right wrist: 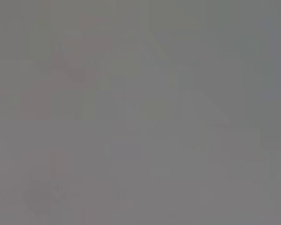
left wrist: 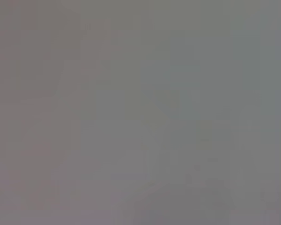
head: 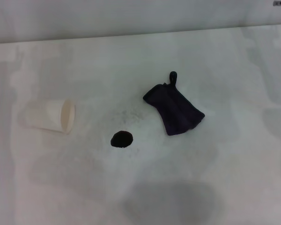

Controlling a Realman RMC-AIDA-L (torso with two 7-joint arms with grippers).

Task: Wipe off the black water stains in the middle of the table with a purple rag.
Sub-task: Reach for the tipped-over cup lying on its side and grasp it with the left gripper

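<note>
A white paper cup (head: 50,115) lies tipped on its side on the left part of the table (head: 234,154), its open mouth turned toward the robot's right, facing the middle of the table. Its narrower base points toward the left edge of the view. What can be seen of the inside looks pale and bare, and no liquid shows in it, though the deeper part cannot be made out. The black stain (head: 121,139) sits near the middle of the table, a small, roundish, glossy blot with uneven edges, to the right of the cup's mouth and apart from it. Faint grey speckles spread over the white surface just beyond the stain. The purple rag (head: 174,108) lies flat and rumpled to the right of the stain and farther from the robot, near it but not touching. Its long axis runs on a slant, from the small loop (head: 173,77) at the far corner, which points away from the robot, down to the wider end, which lies nearer the robot and more to the right. Nothing touches the rag. At the top corners of the head view small dark bits show, too little to tell what they are. Both wrist views show only a plain grey field, so whether either gripper is spread or closed cannot be told.
</note>
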